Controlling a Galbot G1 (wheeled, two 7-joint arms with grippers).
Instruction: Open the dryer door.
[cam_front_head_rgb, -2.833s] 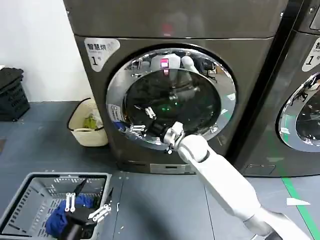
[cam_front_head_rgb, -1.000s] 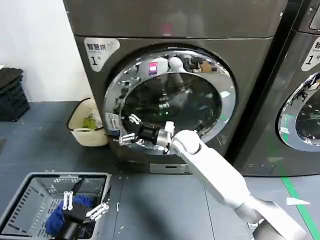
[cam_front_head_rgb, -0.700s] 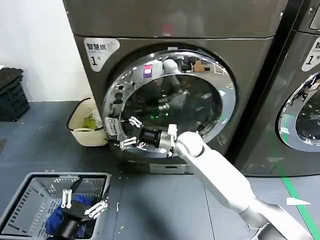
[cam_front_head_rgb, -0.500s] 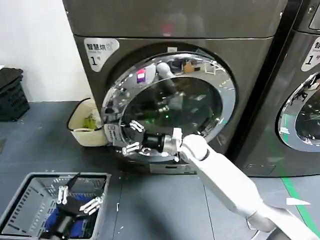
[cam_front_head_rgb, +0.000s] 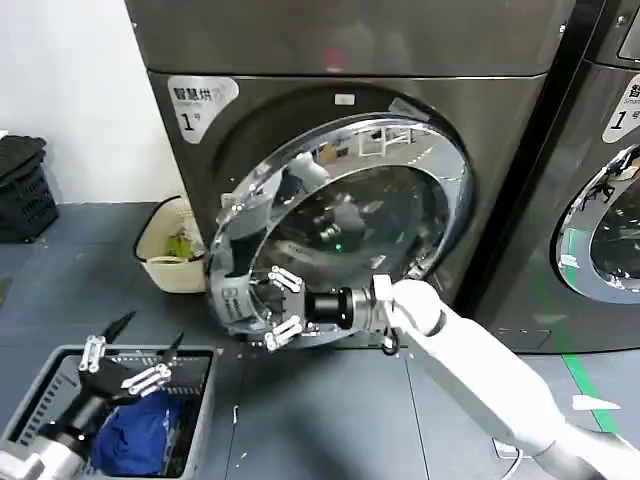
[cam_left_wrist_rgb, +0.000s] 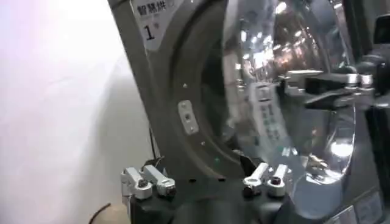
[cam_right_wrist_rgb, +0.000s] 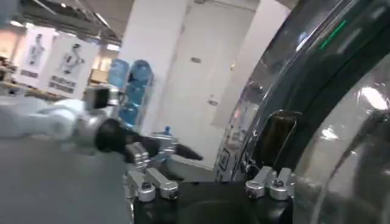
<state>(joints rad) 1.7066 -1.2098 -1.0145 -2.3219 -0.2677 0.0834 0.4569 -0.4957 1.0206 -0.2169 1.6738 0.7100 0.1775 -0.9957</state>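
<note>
The dryer door (cam_front_head_rgb: 345, 215), a wide chrome ring around dark glass on the machine marked "1", stands ajar, its left edge swung out from the front. My right gripper (cam_front_head_rgb: 281, 306) is open at the door's lower left rim, fingers spread on either side of the edge. The right wrist view has the right gripper (cam_right_wrist_rgb: 207, 184) open with the door's rim (cam_right_wrist_rgb: 244, 152) beside one finger. My left gripper (cam_front_head_rgb: 127, 362) hovers open over the grey basket. From the left wrist, the left gripper (cam_left_wrist_rgb: 206, 181) faces the ajar door (cam_left_wrist_rgb: 286, 97).
A grey laundry basket (cam_front_head_rgb: 205, 400) with blue cloth (cam_front_head_rgb: 140, 428) sits at the lower left. A wicker basket (cam_front_head_rgb: 165, 250) stands by the machine's left side, with black crates (cam_front_head_rgb: 20, 190) farther left. A second machine (cam_front_head_rgb: 600, 200) stands to the right.
The door has swung outward from shut to ajar as my right gripper drew back along its lower left rim. My left gripper rose out of the basket and shifted left.
</note>
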